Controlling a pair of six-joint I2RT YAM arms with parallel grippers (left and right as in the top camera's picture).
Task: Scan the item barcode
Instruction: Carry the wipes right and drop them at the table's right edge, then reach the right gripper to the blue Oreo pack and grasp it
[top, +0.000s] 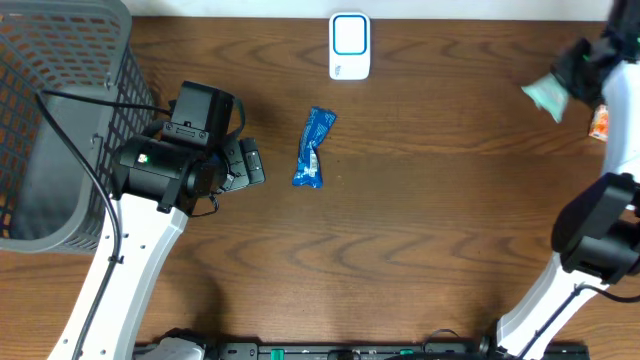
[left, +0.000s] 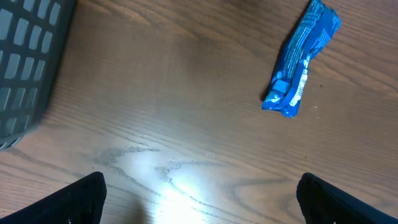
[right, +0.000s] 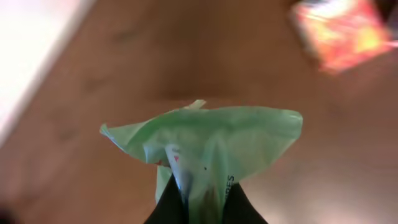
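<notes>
A pale green packet hangs above the table's far right, with my right gripper shut on it. The right wrist view has the green packet fanning out above the gripper, its lower end pinched between the black fingers. A white scanner with a blue-edged window lies at the back centre. A blue packet lies flat mid-table, and the left wrist view has this blue packet at upper right. My left gripper is open and empty, left of the blue packet; the left gripper stands over bare wood.
A grey mesh basket fills the left end of the table, its corner close to the left gripper. An orange packet lies at the far right edge, under the right arm, and shows blurred in the right wrist view.
</notes>
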